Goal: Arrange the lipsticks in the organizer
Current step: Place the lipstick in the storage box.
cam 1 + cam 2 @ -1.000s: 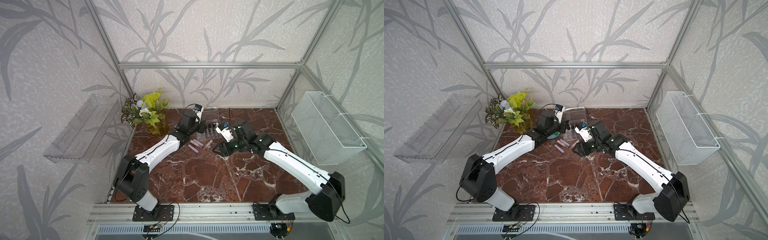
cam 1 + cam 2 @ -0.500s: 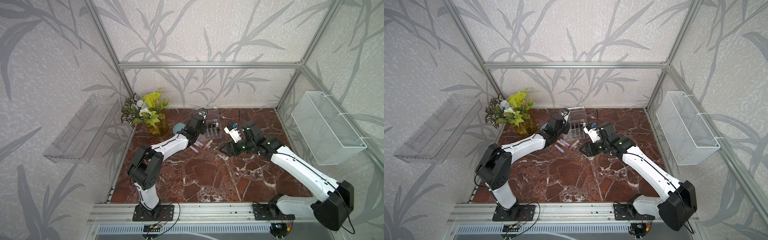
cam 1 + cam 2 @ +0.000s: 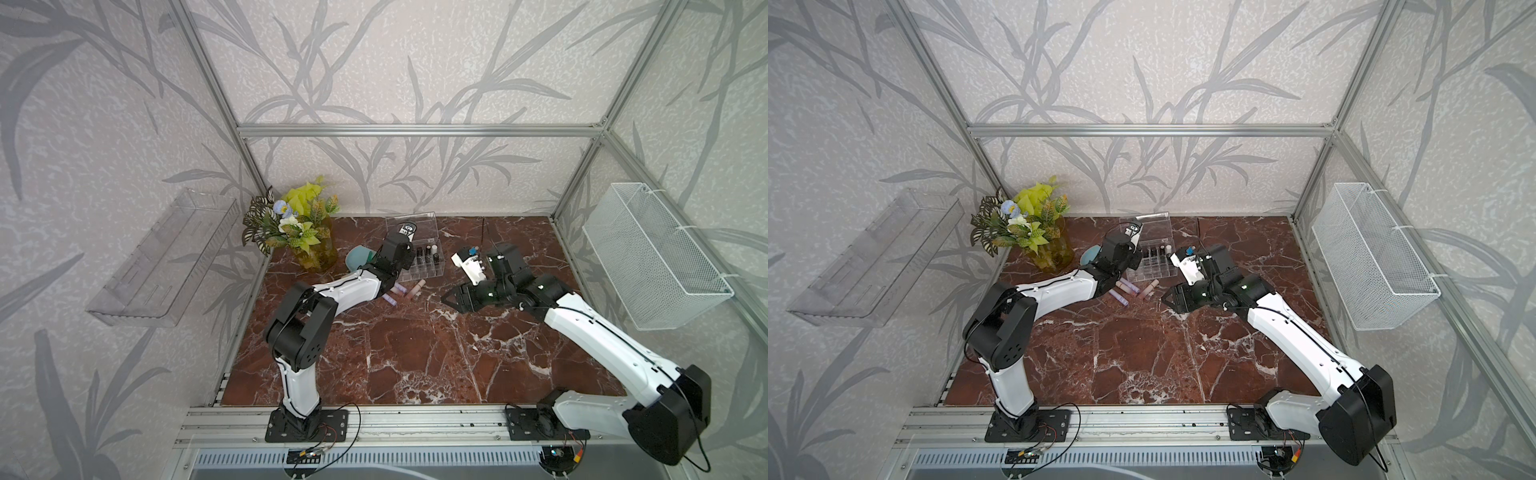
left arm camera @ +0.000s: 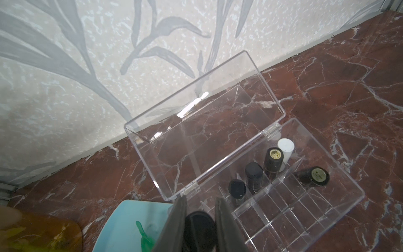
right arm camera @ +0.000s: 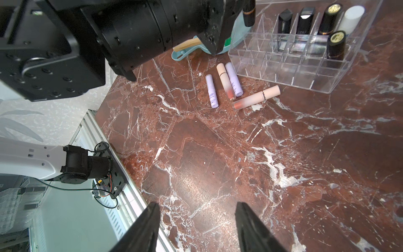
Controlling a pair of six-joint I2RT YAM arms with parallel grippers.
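Lipsticks (image 3: 427, 252) are in three spots. On the left, the left gripper (image 4: 200, 204) pinches a black lipstick (image 4: 199, 228) tight between its jaws, over the left end of the organizer (image 3: 432, 272). That clear box has little square holes and an open lid (image 4: 196, 122), and it sits at the back of the table (image 3: 415, 353). Five tubes stand in it: two black tubes (image 4: 253, 174), two black ones with gold tops (image 4: 273, 158) and a white tube (image 4: 285, 148). In front of it, two lilac tubes (image 5: 211, 90) and two pink tubes (image 5: 256, 98) lie flat. Further right, the right gripper (image 5: 197, 218) hangs over the table, jaws spread, holding nothing.

Around them we see a clear wall tray (image 3: 162, 257) far left, then a plant (image 3: 299, 224), then a blue-green dish (image 4: 122, 227) with a green rake (image 4: 142, 236) just beside the box. The left arm hides part of the dish in both top views. A white wire basket (image 3: 652, 257) hangs far right.
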